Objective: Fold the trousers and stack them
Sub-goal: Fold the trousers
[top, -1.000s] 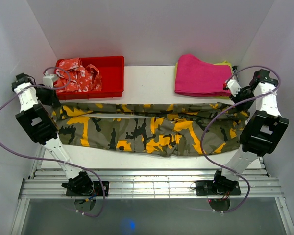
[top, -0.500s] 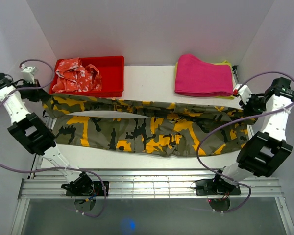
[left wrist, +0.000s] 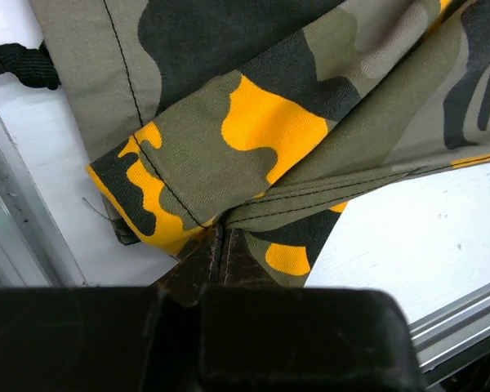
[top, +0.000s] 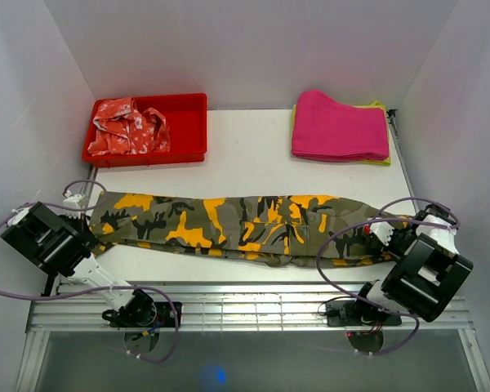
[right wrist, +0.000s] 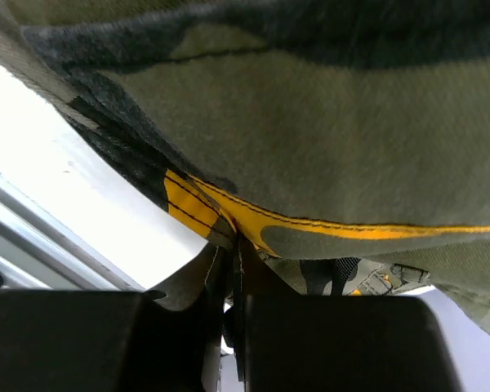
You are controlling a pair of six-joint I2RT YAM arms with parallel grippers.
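The camouflage trousers (top: 237,227) lie in a long folded band across the near part of the table, left to right. My left gripper (top: 88,222) is at the band's left end, shut on the trousers' hem (left wrist: 229,180). My right gripper (top: 389,237) is at the right end, shut on the trousers' edge (right wrist: 310,163). In both wrist views the fingers are pressed together with cloth pinched between them.
A red tray (top: 188,122) with a red-and-white garment (top: 129,126) stands at the back left. A pink folded cloth (top: 339,125) lies on a yellow one at the back right. The table's near edge meets a metal rail (top: 245,306).
Both grippers have pulled the far edge of the trousers toward the near side, folding them lengthwise into a narrower band. Both arms have swung down to the table's front corners.
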